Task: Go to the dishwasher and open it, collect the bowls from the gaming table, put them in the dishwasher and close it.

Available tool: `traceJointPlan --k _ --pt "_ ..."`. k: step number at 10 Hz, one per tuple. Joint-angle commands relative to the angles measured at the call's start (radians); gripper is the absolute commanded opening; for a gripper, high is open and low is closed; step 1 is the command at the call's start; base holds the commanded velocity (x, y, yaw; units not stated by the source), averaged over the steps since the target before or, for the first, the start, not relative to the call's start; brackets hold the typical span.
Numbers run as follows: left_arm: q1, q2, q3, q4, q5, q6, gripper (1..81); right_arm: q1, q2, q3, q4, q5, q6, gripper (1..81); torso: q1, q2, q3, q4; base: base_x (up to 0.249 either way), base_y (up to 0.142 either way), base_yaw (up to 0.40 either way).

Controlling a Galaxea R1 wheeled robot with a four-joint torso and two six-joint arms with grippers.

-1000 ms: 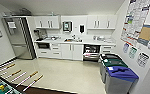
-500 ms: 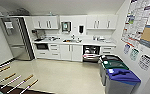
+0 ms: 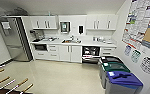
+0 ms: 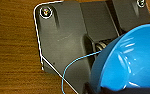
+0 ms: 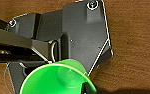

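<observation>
The dishwasher [image 3: 90, 53] stands open under the counter to the right of the sink, its dark inside showing and its door folded down. In the left wrist view a bright blue bowl [image 4: 131, 60] fills the corner, and my left gripper [image 4: 108, 89] is shut on its rim. In the right wrist view my right gripper [image 5: 85, 87] is shut on the rim of a bright green bowl [image 5: 57, 80]. Brown wood lies under both. Rods with wooden handles of the gaming table [image 3: 8, 83] poke in at the lower left of the head view.
Three bins stand along the right wall: a blue-lidded one [image 3: 123, 81], a green-lidded one [image 3: 113, 68] and a dark one [image 3: 108, 60] next to the dishwasher. A steel fridge [image 3: 13, 38] stands at the left. Pale floor [image 3: 63, 75] stretches to the units.
The whole head view has shifted slightly, so the camera has moved a little. The kitchen things keep their places.
</observation>
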Motion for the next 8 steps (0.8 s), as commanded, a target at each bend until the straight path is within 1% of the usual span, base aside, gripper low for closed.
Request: traceJointPlan --k 1,5,8 --pt "-0.04 -0.005 -0.003 0.008 0.056 0.002 1.0 0.029 -0.014 -0.001 -0.002 -0.046 -0.001 1.0 0.0 0.0 0.0 0.0 0.14 -0.071 0.0" --pt "-0.04 -0.004 -0.003 0.008 0.057 0.002 1.0 0.029 -0.013 -0.001 -0.004 -0.046 -0.001 1.0 0.0 0.0 0.0 0.0 0.137 -0.067 0.0" --pt "-0.04 -0.005 -0.003 0.009 0.056 0.002 1.0 0.029 -0.013 -0.001 -0.004 -0.046 -0.001 1.0 0.0 0.0 0.0 0.0 0.133 -0.02 0.0"
